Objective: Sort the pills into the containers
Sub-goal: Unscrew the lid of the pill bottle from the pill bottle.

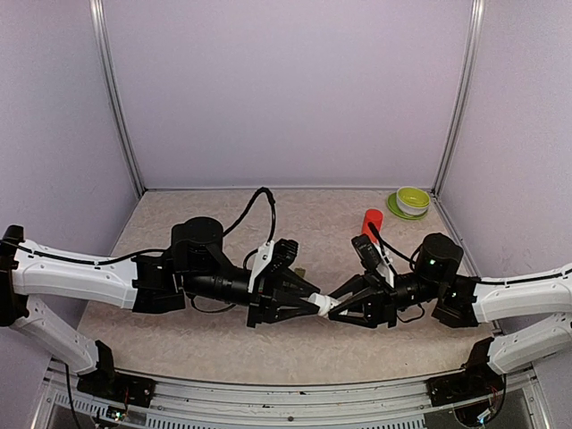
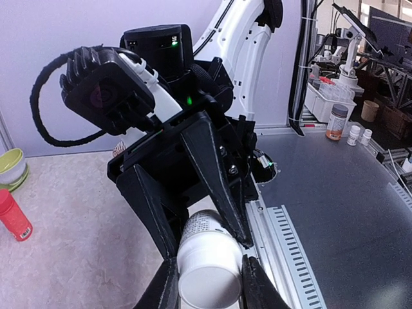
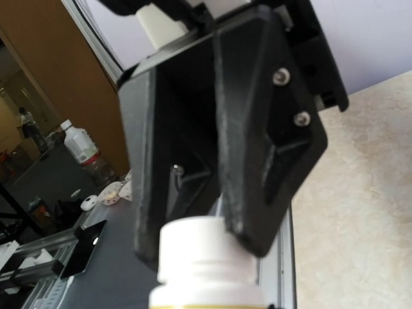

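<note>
- Top external view: lilac walls (image 1: pixel 286 89) with metal corner posts enclose the cell on three sides.
- Table (image 1: pixel 206 344): pale, speckled and flat. Both arms reach inward, high over its near middle.
- Left gripper (image 1: pixel 313 298) and right gripper (image 1: pixel 344 302) meet tip to tip above the table, on opposite ends of one item.
- Stacked green-yellow bowls (image 1: pixel 412 200) sit in the far right corner. A red-orange bottle (image 1: pixel 372 222) stands upright near them, apart from both grippers.
- Pill bottle (image 2: pixel 207 264): held off the table between the two grippers, with its long axis along the line from one to the other. The right gripper is clamped on the labelled body and the left gripper is closed on the white cap (image 3: pixel 207 248). Judgement: the coming move is to twist the cap off, and it depends on that shared axis.
- Containers (image 1: pixel 302 271): judged to be the small dark-olive shape on the table just beyond the left gripper, mostly hidden. The left arm is nearer. The lids cannot be assessed.
- Pills: none visible.
</note>
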